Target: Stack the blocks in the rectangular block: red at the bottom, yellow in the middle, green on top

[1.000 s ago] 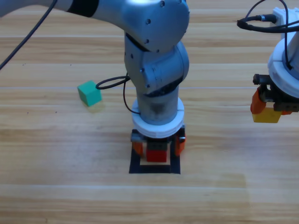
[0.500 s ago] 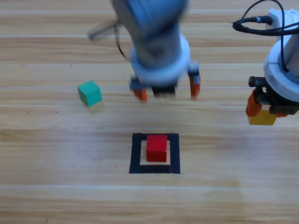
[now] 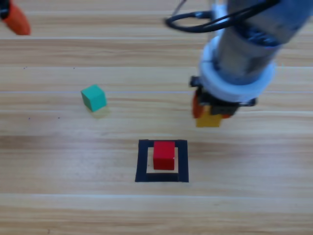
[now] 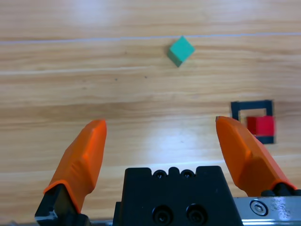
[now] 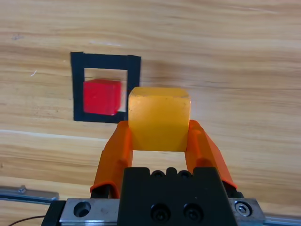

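Note:
The red cube sits alone inside the black tape square, also seen in the right wrist view as the red cube within the tape square. My right gripper hangs above the table, just up and right of the square, shut on the yellow cube, which fills its jaws. The teal-green cube lies on the wood to the left. My left gripper is open and holds nothing; only one orange tip shows at the top left corner.
Bare wooden table surrounds the square. A black cable loops off the right arm near the top.
The left arm pulled away from above the square to the top left corner. The right arm carried the yellow cube leftward from the right edge towards the square.

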Available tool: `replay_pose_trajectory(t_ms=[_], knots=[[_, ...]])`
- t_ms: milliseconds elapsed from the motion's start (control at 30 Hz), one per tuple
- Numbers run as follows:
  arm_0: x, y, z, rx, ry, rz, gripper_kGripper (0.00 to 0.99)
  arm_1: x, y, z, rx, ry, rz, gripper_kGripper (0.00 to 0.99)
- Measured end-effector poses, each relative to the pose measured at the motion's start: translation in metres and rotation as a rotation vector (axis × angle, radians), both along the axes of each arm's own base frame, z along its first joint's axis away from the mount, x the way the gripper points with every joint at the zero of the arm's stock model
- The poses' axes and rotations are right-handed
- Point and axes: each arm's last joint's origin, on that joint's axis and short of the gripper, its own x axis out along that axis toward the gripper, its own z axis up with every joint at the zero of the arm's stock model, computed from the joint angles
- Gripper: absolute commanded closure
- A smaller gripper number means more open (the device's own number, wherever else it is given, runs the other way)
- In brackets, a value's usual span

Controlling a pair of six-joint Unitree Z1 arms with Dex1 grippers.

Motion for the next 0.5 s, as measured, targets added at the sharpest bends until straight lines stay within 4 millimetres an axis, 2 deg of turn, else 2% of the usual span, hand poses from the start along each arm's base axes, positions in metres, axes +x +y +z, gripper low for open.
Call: replay_pose_trajectory(t_ms=[100,200,400,433,500], knots=[[-0.021,0.017,-0.007,0.053,-0.058,-0.102,0.001,0.001,0.018,-0.009,0.001,0.011,0.020,0.901],[-0.044,0.031,-0.012,0.037,-0.138,-0.150,0.001,0.000,0.033,-0.019,0.003,0.025,0.040,0.901],[-0.095,0.060,-0.042,-0.054,-0.279,-0.201,0.002,-0.002,0.048,-0.027,0.009,0.034,0.057,0.901],[-0.108,0.068,-0.046,-0.072,-0.309,-0.214,0.002,-0.004,0.050,-0.026,0.011,0.033,0.061,0.901],[-0.119,0.073,-0.042,-0.104,-0.342,-0.249,0.002,-0.004,0.052,-0.026,0.016,0.031,0.065,0.901]])
